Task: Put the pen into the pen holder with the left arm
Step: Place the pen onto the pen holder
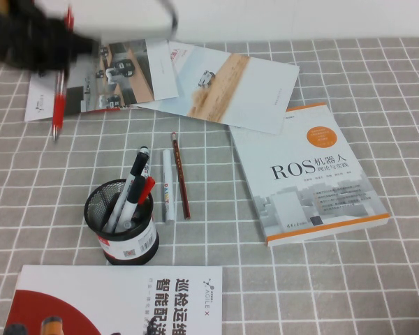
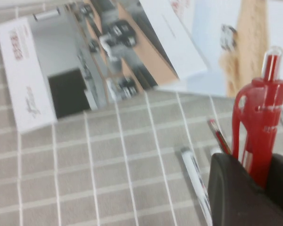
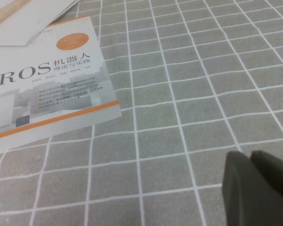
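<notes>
Meanwhile, the black left gripper (image 1: 56,52) is clamping the slim, light, rigid, slick red plastic pen (image 1: 58,105) near its clip, dangling it above the table's (image 1: 349,293) brochures, well apart from the black wire-mesh pen holder (image 1: 122,223), while the right gripper (image 3: 257,188) is hovering pinched together beside the ROS book (image 3: 47,99).

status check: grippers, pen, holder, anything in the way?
Left gripper shut on the pen, raised at the far left. Right gripper shut, parked low over bare cloth. Pen holder already holds markers, which crowd the opening.
</notes>
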